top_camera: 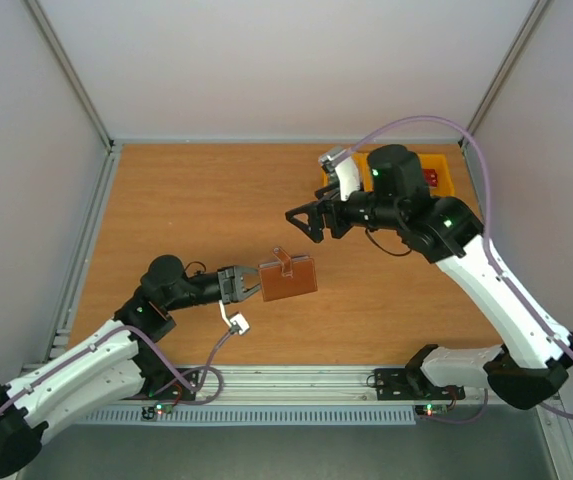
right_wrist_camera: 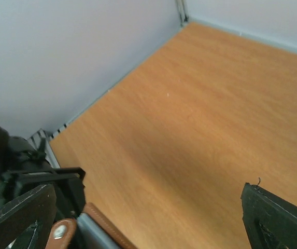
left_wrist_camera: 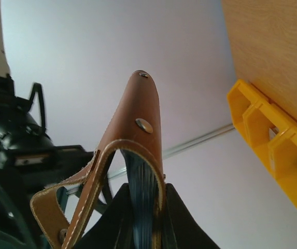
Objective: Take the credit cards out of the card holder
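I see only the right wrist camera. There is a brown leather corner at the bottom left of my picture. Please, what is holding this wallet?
Observer: The left claw grips the wallet by one edge, and the snap tab is sticking out.
Operator: Does my right claw touch it?
Observer: No. The right claw is open and apart from the wallet, on its far side.
Operator: Is there a place to put cards?
Observer: A yellow bin stands to the right of the right claw. A red thing lies inside it.
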